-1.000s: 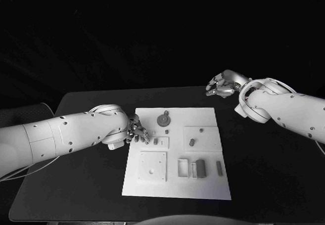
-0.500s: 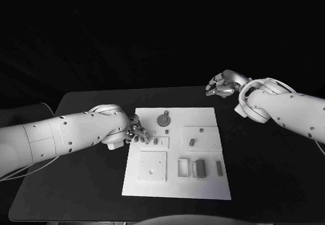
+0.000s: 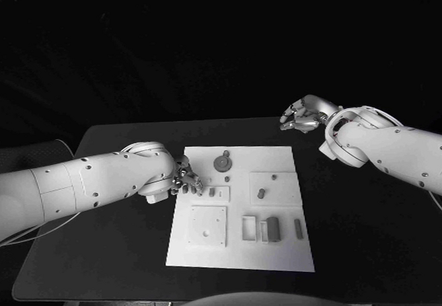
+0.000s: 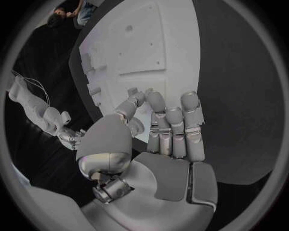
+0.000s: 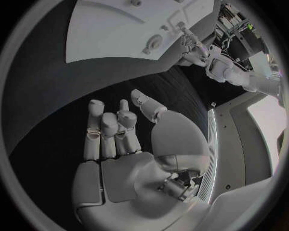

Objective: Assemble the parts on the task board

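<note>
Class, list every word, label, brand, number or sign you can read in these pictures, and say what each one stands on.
None can be read.
Task board: plain white, no print showing.
Parts: unmarked.
Left hand and right hand: no lettering visible.
Black table: nothing written on it.

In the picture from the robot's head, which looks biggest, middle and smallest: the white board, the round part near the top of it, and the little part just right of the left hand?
1. The task board, by far the biggest.
2. The round part.
3. The little part beside the left hand; it looks smallest.
</note>
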